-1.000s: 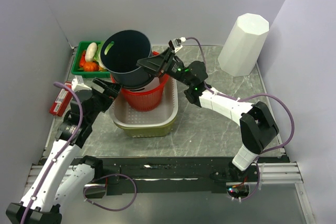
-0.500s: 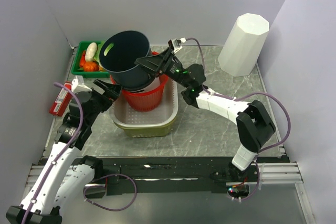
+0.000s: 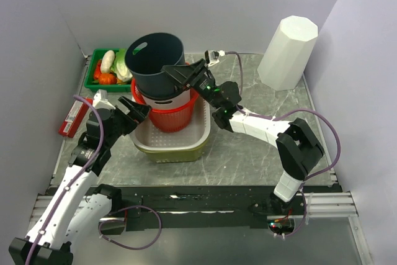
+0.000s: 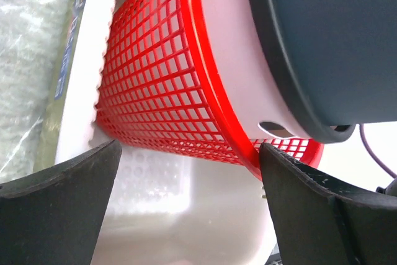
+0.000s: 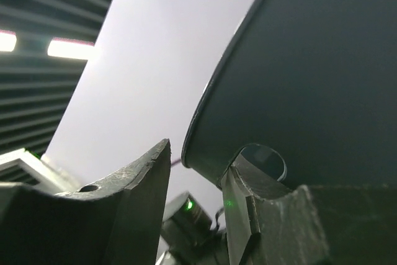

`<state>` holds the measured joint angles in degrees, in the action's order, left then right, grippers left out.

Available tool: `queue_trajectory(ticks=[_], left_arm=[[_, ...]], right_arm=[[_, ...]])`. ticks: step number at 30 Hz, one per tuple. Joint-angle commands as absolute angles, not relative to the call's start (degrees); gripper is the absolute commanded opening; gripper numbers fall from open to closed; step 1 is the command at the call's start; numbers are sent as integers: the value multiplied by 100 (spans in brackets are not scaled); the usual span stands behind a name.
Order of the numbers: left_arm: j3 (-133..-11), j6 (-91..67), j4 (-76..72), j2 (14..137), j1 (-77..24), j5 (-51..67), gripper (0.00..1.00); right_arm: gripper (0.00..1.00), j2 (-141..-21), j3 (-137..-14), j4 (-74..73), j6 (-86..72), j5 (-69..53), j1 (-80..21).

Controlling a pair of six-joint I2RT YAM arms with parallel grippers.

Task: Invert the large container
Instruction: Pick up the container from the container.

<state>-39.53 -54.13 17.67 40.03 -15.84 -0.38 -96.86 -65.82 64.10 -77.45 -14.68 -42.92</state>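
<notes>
The large dark navy container [image 3: 155,60] stands mouth up, stacked in a white container [image 3: 178,98] inside a red mesh basket [image 3: 167,115], which sits in a white tub [image 3: 173,146]. My right gripper [image 3: 175,76] is closing at the navy container's right rim. In the right wrist view, one fingertip [image 5: 245,175] sits at the handle hole of the navy wall [image 5: 310,79] and the other finger stands clear of the rim. My left gripper [image 3: 140,115] is open and empty beside the basket [image 4: 155,91], over the tub's left edge [image 4: 186,215].
A green tray of vegetables [image 3: 102,74] sits at the back left. A tall white faceted cylinder [image 3: 287,53] stands at the back right. A red flat pack [image 3: 73,118] lies by the left wall. Walls close in on three sides.
The navy container has gone from tilted left to nearly upright and shifted right. My right gripper followed its rim. My left gripper moved right, closer to the basket.
</notes>
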Motion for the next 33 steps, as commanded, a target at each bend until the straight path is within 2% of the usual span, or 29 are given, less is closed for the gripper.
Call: queue_trajectory(ticks=[1,4,10,22,33], left_arm=[[-3894,-5238,1855,4034,-1600,158,99],[-3893,-5238,1854,4034,-1600,167,99],[-3999,-5019,2065,3824,-1600,18,97],[-4799,-3438,2918,3850,-1591,-1923,96],[-4306,-3296,2672,3516,-1591,-2276,96]], right_arm=[[44,-9484,-6574,7313,-7217,-652,-4473],[43,-9501,-6653,7260,-7128,-615,-4562],[34,-9255,-6829,6611,-6725,-974,-4579],[25,-9176,-7690,5845,-6258,-2073,-4474],[25,-9334,-8437,5889,-6416,-2829,-4271]])
